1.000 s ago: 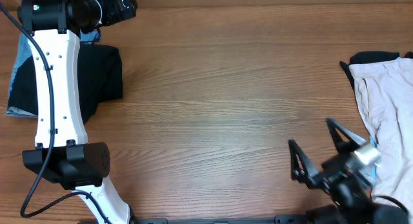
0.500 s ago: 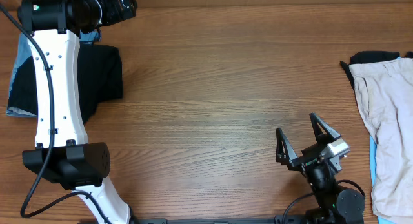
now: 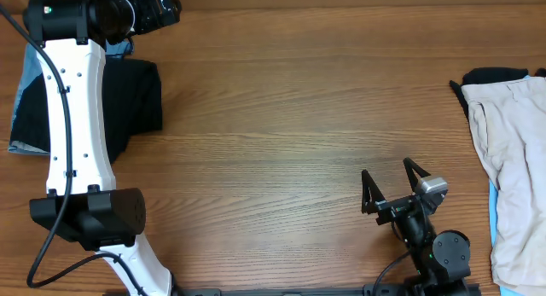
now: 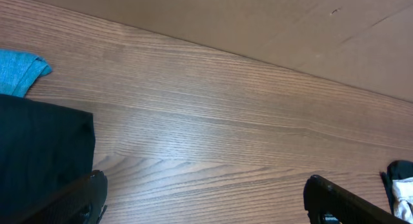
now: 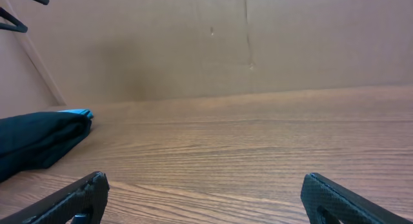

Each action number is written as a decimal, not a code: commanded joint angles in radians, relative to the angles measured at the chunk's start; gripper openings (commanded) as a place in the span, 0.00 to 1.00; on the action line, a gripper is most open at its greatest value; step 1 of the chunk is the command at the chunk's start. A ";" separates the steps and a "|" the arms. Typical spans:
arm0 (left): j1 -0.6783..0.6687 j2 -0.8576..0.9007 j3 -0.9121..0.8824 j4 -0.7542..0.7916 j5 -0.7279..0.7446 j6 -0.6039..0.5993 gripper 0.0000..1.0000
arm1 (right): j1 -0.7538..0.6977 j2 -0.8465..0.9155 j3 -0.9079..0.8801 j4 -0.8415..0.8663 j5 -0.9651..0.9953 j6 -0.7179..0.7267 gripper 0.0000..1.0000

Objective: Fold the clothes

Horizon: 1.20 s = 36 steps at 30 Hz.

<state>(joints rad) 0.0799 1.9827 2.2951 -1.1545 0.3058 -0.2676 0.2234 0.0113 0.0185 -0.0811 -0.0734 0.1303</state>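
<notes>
A folded black garment [image 3: 136,95] lies at the table's far left on a light-blue denim piece [image 3: 27,78], partly hidden under my left arm. It shows again as the black garment [image 4: 39,153] with a blue corner [image 4: 22,69] beside it, and as the black garment [image 5: 35,143] in the right wrist view. A beige garment [image 3: 512,142] lies rumpled at the right edge over a black piece [image 3: 490,74]. My left gripper [image 3: 164,6] hovers open past the black garment; the same left gripper [image 4: 205,182] has only bare wood between its fingers. My right gripper [image 3: 391,187] is open over bare wood, well left of the beige garment, and in its own view the right gripper [image 5: 203,182] holds nothing.
A thin blue strip of cloth [image 3: 492,219] peeks out beside the beige garment. A brown wall [image 5: 245,43] closes off the far side of the wooden table [image 3: 290,117]. My white left arm [image 3: 77,117] stretches along the left side.
My right gripper has moved left and down toward the table, away from the beige garment, staying open. The left arm and the garments have not moved.
</notes>
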 commanded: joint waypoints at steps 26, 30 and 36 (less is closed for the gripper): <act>-0.002 -0.315 -0.026 0.000 -0.002 -0.010 1.00 | 0.003 -0.006 -0.010 0.003 0.010 0.003 1.00; -0.016 -0.516 -0.181 0.001 -0.002 -0.010 1.00 | 0.003 -0.006 -0.010 0.003 0.010 0.003 1.00; -0.041 -0.921 -0.756 0.006 -0.004 -0.009 1.00 | 0.003 -0.006 -0.010 0.003 0.010 0.003 1.00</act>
<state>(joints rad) 0.0452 1.1973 1.7805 -1.1530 0.3058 -0.2676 0.2234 0.0105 0.0185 -0.0822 -0.0731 0.1303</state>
